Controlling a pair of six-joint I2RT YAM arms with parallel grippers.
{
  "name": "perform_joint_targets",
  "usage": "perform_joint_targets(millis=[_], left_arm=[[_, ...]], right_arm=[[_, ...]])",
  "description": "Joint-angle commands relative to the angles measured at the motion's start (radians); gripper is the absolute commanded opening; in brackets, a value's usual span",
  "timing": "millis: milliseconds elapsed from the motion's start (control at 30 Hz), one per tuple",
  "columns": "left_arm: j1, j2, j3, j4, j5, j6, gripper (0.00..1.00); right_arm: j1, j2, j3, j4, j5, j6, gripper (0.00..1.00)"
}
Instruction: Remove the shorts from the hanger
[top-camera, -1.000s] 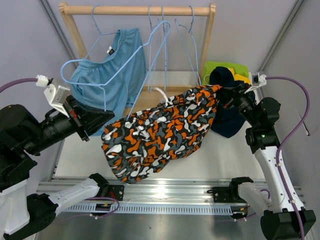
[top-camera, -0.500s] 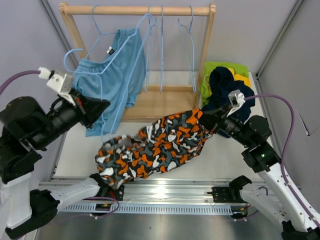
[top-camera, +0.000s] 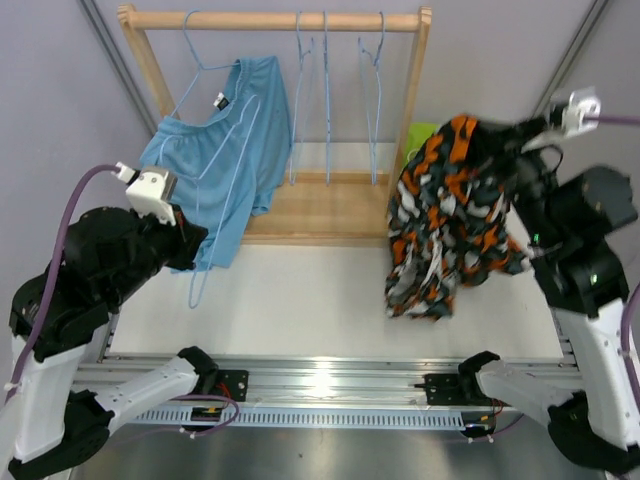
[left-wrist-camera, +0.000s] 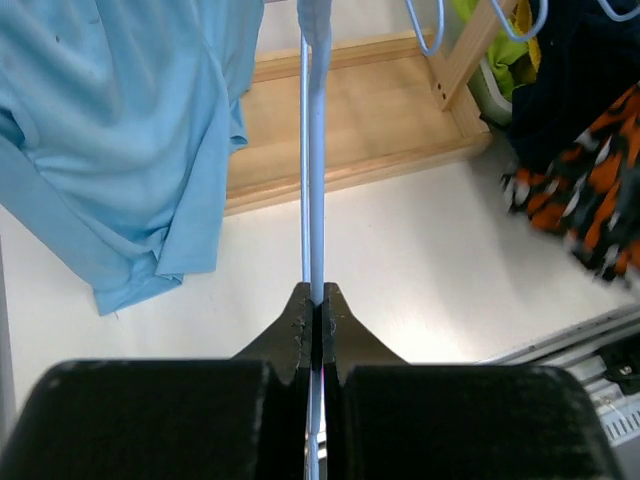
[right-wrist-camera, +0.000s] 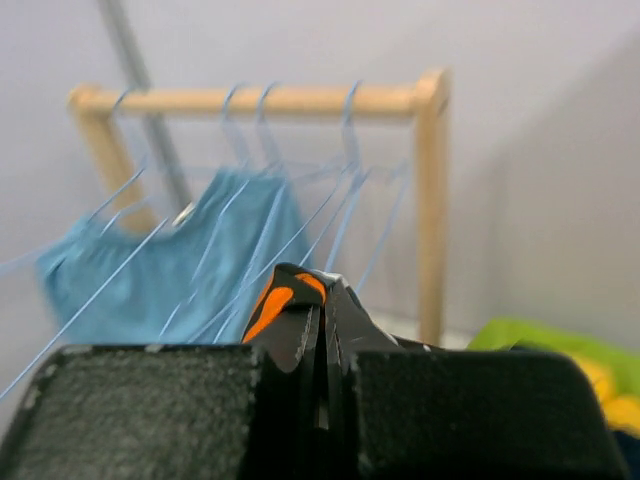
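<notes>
The orange-black-white camouflage shorts (top-camera: 445, 215) dangle free of any hanger, and my right gripper (top-camera: 488, 138) is shut on their top edge, high at the right. The right wrist view shows a fold of that print (right-wrist-camera: 285, 300) pinched in the gripper (right-wrist-camera: 322, 300). My left gripper (top-camera: 198, 240) is shut on a bare light-blue wire hanger (top-camera: 191, 292), whose wire (left-wrist-camera: 316, 150) runs straight up from the closed gripper (left-wrist-camera: 314, 305). Light blue shorts (top-camera: 220, 160) hang on the rack at the left. Navy shorts (left-wrist-camera: 570, 90) and lime green shorts (left-wrist-camera: 490, 75) lie at the right.
A wooden rack (top-camera: 280, 18) with a wooden base (top-camera: 320, 212) stands at the back; three empty blue hangers (top-camera: 325, 100) hang on its bar. Yellow fabric (right-wrist-camera: 610, 385) lies beside the green. A metal rail (top-camera: 330, 380) runs along the near table edge.
The right gripper has swung up and to the right, carrying the camouflage shorts off the hanger. The left arm has dropped back with the hanger, now bare.
</notes>
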Motion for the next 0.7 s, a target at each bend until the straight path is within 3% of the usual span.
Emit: perform_joint_targets(millis=[0,133,433,600,667], left_arm=[[-0.005,-0.054,-0.049,0.029,0.034,-0.041,0.0],[-0.005,-0.091,-0.092,0.032,0.06,-0.044,0.0],[-0.005,-0.107,-0.158,0.062,0.106,-0.059,0.0],[-0.005,-0.09,-0.208,0.099,0.079,-0.058,0.0],[-0.005,-0.078,-0.207,0.113,0.068,-0.058,0.0]], right_arm=[[-0.093,0.201,0.265,0.016,0.056,-0.081,0.0],[-0.327,0.454,0.515,0.066,0.008,0.01,0.0],[-0.497,0.843,0.855,0.281,-0.004,0.073,0.0],[-0.523,1.002,0.847,0.338,-0.006,0.146,0.0],[-0.523,0.997,0.679,0.344,-0.019,0.151,0.0]])
